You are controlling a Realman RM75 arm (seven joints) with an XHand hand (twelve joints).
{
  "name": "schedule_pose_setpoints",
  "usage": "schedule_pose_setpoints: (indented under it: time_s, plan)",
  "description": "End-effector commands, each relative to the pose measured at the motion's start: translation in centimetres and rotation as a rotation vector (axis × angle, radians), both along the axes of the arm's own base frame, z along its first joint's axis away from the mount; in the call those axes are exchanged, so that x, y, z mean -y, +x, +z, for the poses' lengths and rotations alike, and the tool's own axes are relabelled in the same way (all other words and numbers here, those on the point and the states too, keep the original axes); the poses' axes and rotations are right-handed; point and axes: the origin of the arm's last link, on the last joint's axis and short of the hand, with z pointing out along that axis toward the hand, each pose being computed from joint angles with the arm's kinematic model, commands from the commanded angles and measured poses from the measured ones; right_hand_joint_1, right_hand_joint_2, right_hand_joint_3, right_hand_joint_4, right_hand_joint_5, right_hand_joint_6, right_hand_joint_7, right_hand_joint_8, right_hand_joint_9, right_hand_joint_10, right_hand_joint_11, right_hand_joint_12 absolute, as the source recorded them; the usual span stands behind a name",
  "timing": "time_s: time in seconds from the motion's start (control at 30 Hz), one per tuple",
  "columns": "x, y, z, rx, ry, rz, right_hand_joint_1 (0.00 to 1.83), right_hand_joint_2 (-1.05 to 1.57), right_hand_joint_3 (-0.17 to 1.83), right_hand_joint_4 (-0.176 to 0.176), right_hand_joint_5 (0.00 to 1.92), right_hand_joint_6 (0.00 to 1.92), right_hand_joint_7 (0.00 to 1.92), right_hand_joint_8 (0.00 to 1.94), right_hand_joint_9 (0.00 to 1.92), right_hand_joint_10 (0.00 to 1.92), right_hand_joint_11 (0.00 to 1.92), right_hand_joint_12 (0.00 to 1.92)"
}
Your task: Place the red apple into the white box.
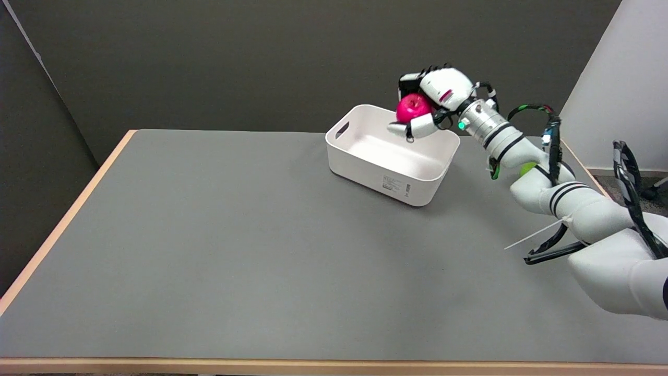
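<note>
Grey matte tabletop [209,250] with a light wood edge fills most of the frame, dark wall behind it across the top.

Right of centre, upper half: white rectangular plastic box [392,156], open top, rounded corners, sitting flat on the table at an angle to the frame edges. Slot handle cut into its left short wall. Small printed label on the near long wall, toward the lower right corner. Inside looks bare white; the far right corner of the interior is hidden by the hand.

Above the box's far right corner: glossy red round apple [413,107], off the table, in the air. It hangs over the box rim area, not inside the box.

Right hand [436,102], black and white, grips the apple: white palm shell over the top right of it, dark fingers curled over the top left, 1 white digit under it, pointing left over the box opening. Hold looks firm, apple mostly visible on its left side.

Right arm [548,188], white with black cables, runs from the hand down to the lower right of the frame. Small green object [527,168] shows just behind the forearm; cannot tell what it is.
</note>
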Motion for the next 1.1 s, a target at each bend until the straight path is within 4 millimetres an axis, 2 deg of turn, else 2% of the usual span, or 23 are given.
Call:
schedule_pose_setpoints:
  time_s: [0.03, 0.17, 0.23, 0.3, 0.37, 0.43, 0.5, 0.53, 0.6, 0.67, 0.73, 0.77, 0.8, 0.87, 0.93, 1.0, 1.1]
  plan:
    - [0.4, -4.7, -1.2, -0.029, 0.01, -0.234, 1.03, 0.75, 0.8, 0.058, 0.95, 1.92, 0.99, 1.94, 1.23, 1.92, 0.74, 1.92]
    - [0.3, -4.8, -1.3, -0.035, 0.012, -0.233, 1.03, 0.75, 0.79, 0.052, 0.93, 1.92, 0.97, 1.94, 1.21, 1.92, 0.71, 1.92]
    - [0.3, -4.8, -1.3, -0.034, 0.01, -0.234, 1.02, 0.77, 0.78, 0.047, 0.9, 1.92, 0.91, 1.94, 1.15, 1.92, 0.66, 1.92]
    - [0.3, -4.9, -1.2, -0.036, 0.005, -0.238, 0.89, 0.82, 1.14, 0.022, 0.74, 1.92, 0.72, 1.94, 0.92, 1.92, 0.35, 1.92]
    - [0.3, -5.0, -1.1, -0.037, 0.001, -0.242, 0.9, 0.81, 1.17, 0.008, 0.74, 1.9, 0.69, 1.94, 0.83, 1.92, 0.25, 1.92]
    - [0.3, -4.9, -1.1, -0.029, -0.002, -0.242, 0.97, 0.79, 1.05, -0.003, 0.78, 1.72, 0.65, 1.94, 0.75, 1.92, 0.06, 1.92]
    - [0.3, -5.0, -1.0, -0.018, -0.005, -0.243, 0.96, 0.89, 0.83, -0.005, 0.74, 1.63, 0.61, 1.94, 0.66, 1.92, 0.0, 1.92]
    - [0.2, -5.0, -1.0, -0.013, -0.007, -0.242, 0.88, 0.9, 0.82, -0.007, 0.66, 1.52, 0.61, 1.74, 0.64, 1.82, 0.0, 1.92]
    - [0.2, -5.0, -0.9, 0.003, -0.01, -0.241, 0.64, 0.86, 0.9, -0.008, 0.47, 1.2, 0.59, 1.14, 0.6, 1.52, 0.02, 1.87]
    - [0.1, -5.1, -0.6, 0.046, -0.016, -0.248, 0.45, 0.83, 0.9, 0.025, 0.31, 0.75, 0.45, 0.58, 0.42, 1.05, 0.16, 1.58]
    - [0.1, -5.1, -0.4, 0.097, -0.021, -0.262, 0.36, 0.74, 1.0, 0.032, 0.27, 0.57, 0.29, 0.42, 0.26, 0.78, 0.13, 1.36]
    - [0.0, -5.4, 0.1, 0.101, -0.039, -0.274, 0.3, 0.72, 1.0, 0.045, 0.21, 0.5, 0.2, 0.34, 0.15, 0.69, 0.08, 1.23]
    - [0.1, -5.3, -0.2, 0.12, -0.03, -0.274, 0.25, 0.69, 1.01, 0.058, 0.16, 0.42, 0.12, 0.25, 0.05, 0.59, 0.03, 1.1]
    - [0.2, -5.2, -0.3, 0.147, -0.026, -0.277, 0.25, 0.65, 0.99, 0.073, 0.08, 0.38, 0.06, 0.11, 0.02, 0.42, 0.0, 1.02]
    - [0.2, -5.1, -0.4, 0.16, -0.026, -0.28, 0.23, 0.61, 0.96, 0.074, 0.03, 0.25, 0.01, 0.01, 0.0, 0.12, 0.0, 0.8]
    - [0.2, -5.1, -0.4, 0.168, -0.024, -0.28, 0.23, 0.6, 0.9, 0.064, 0.0, 0.2, 0.0, 0.0, 0.0, 0.02, 0.0, 0.69]
    - [0.1, -5.0, -0.5, 0.184, -0.019, -0.272, 0.25, 0.56, 0.89, 0.058, 0.0, 0.06, 0.0, 0.0, 0.0, 0.0, 0.0, 0.56]
